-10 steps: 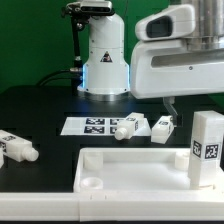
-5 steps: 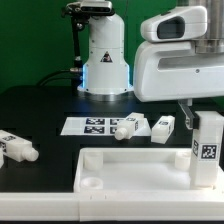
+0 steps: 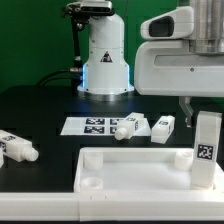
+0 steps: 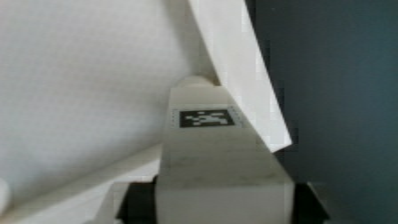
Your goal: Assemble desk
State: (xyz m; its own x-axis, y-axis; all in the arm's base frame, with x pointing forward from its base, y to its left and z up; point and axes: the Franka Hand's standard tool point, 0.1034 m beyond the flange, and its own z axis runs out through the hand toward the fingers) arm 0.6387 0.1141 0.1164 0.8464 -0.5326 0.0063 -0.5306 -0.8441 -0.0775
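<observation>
The assembly is judged to be at an early stage. The desk panel (image 3: pixel 135 160) is laid flat on the dark surface (image 3: pixel 40 110), rim up, and only one upright leg (image 3: pixel 207 150) is stood at one of its ends, where it appears to be gripped by the tool (image 3: pixel 188 108), which is clenched on the leg's upper part. Whether this leg is fully seated cannot be told, since its foot is hidden behind the panel's rim. At the opposite end of the panel an empty corner socket (image 3: pixel 88 183) is seen, so at least that corner is not yet served. Three more legs are lying apart from the panel: a loose leg (image 3: pixel 18 148) off the end with the empty socket, a second loose leg (image 3: pixel 125 128) and a third loose leg (image 3: pixel 163 126) beyond the panel's far edge, beside the marker board (image 3: pixel 92 126). These are judged to be the work left, one for each open corner. The whole layout, the spare legs and the robot base (image 3: pixel 105 60) are given only by the exterior view. Only in the wrist view is the held leg shown from above, its tag facing the camera, close against the panel's raised rim and pale inner face, though the tool's fingers are not made out clearly there.
</observation>
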